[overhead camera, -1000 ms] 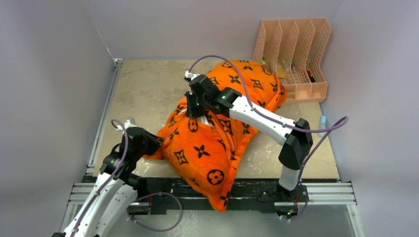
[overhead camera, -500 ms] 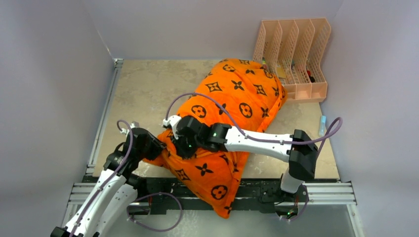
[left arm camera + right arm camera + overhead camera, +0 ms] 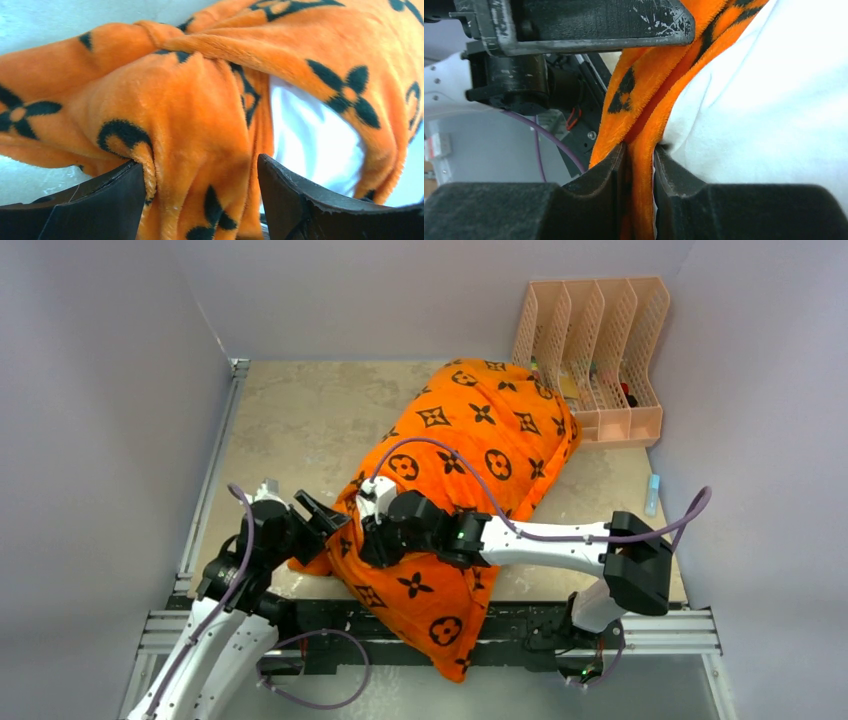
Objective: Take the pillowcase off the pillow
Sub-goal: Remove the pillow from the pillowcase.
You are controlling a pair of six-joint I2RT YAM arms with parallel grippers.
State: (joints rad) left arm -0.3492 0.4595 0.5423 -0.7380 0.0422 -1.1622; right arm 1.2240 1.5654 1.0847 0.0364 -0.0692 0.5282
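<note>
Obs: right tool [image 3: 640, 153] is pressed together, pinching the open hem of the bright orange plush pillowcase [image 3: 470, 430] with black flower motifs. The plain white stuffed pillow [image 3: 764, 100] bulges just beside one of its fingers. Left tool [image 3: 200, 166] is spread wide; a fold of pillowcase lies between its fingers, touching one. The bundle lies on the beige desk [image 3: 300, 420], ahead of both tools.

Your beige marbled tabletop [image 3: 300, 420] sits between plain pale lilac walls [image 3: 110, 390], evenly lit; a peach perforated plastic file rack [image 3: 610, 340] stands in its far right corner.
</note>
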